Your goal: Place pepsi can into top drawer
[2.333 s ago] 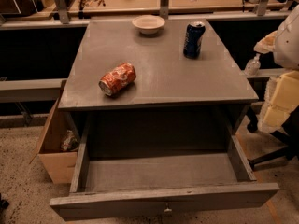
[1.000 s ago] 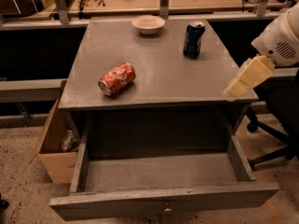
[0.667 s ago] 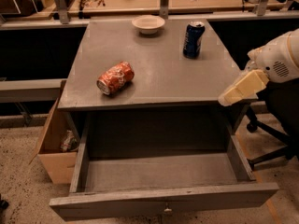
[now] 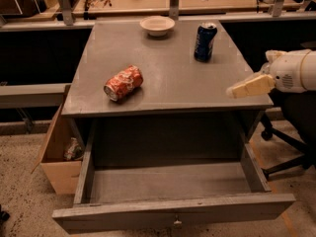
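The pepsi can (image 4: 205, 42) stands upright on the grey cabinet top (image 4: 168, 78) at the back right, dark blue with a silver top. The top drawer (image 4: 170, 184) is pulled out wide open below the cabinet top, with a flat front panel and a small knob (image 4: 174, 222); its inside is bare. My gripper (image 4: 236, 90) reaches in from the right at the cabinet top's right front edge, pale fingers pointing left. It is well in front of and to the right of the pepsi can, not touching it, and holds nothing.
A red-orange dented can (image 4: 123, 83) lies on its side at the middle left of the top. A white bowl (image 4: 157, 25) sits at the back. A tan cardboard box (image 4: 57, 149) stands on the floor at the left. An office chair base (image 4: 284, 152) is at the right.
My gripper has swung from the right of the cabinet, downward and then leftward, so that it is now over the top's right front edge. The cans and drawer have not moved.
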You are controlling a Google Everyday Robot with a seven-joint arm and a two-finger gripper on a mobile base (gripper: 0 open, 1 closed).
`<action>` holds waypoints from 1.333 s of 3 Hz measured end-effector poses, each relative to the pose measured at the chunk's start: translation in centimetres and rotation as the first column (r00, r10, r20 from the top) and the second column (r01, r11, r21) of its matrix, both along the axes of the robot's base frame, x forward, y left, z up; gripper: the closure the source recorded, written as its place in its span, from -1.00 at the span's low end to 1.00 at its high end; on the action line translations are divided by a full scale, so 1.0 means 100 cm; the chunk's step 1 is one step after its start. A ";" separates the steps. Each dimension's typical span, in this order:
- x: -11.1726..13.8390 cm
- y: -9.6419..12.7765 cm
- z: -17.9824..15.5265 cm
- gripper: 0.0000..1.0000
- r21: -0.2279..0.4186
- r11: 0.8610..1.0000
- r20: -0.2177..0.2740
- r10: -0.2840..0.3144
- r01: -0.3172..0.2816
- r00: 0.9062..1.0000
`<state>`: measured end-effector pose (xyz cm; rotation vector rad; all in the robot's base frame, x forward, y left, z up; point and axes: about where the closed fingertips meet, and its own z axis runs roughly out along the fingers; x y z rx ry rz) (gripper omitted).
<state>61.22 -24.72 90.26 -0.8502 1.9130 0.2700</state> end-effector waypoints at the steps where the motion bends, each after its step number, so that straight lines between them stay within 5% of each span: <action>1: 0.060 -0.012 0.007 -1.00 0.144 0.980 0.065 -0.145 0.134 0.987; 2: 0.105 -0.004 0.018 -1.00 0.222 0.960 0.089 -0.195 0.171 0.977; 4: 0.122 0.013 0.011 -1.00 0.259 0.952 0.103 -0.193 0.161 0.976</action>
